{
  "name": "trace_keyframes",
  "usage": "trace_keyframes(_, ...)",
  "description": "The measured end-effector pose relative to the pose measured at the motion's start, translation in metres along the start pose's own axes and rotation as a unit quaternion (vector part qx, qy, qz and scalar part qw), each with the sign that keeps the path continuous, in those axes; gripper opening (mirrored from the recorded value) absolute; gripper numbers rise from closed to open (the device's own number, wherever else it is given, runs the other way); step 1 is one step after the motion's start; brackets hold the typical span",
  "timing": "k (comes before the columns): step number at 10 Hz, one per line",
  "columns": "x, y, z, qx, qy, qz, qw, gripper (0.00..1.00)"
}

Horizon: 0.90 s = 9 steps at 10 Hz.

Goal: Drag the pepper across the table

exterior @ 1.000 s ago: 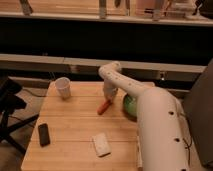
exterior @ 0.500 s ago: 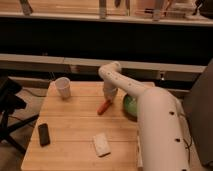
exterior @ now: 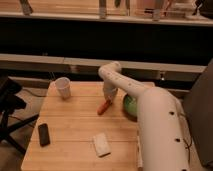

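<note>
From the camera view I see my tool [exterior: 107, 96] low over the desk [exterior: 75, 125], right at the upper end of the pepper [exterior: 104, 106]. The pepper lies mid-desk, beside the green round object [exterior: 129, 104]. White cup [exterior: 63, 87] back-left, sponge [exterior: 101, 145] near front.

A single view is given, taken from high above the near edge of the table [exterior: 75, 135] and tilted downward and forward. The whole tabletop is taken in at moderate range, with its far edge toward dark shelving behind. The white arm [exterior: 155, 125] is seen from behind, rising from the near right corner and reaching to the far middle, where the gripper [exterior: 108, 95] is lowered just above the pepper [exterior: 104, 106]. No second view is supplied.
</note>
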Motion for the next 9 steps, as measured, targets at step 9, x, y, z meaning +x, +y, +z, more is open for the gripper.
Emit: trace_keyframes(9, -0.0062, -0.0005, 0.0002, -0.001, 0.002, -0.004, 1.0, 0.0)
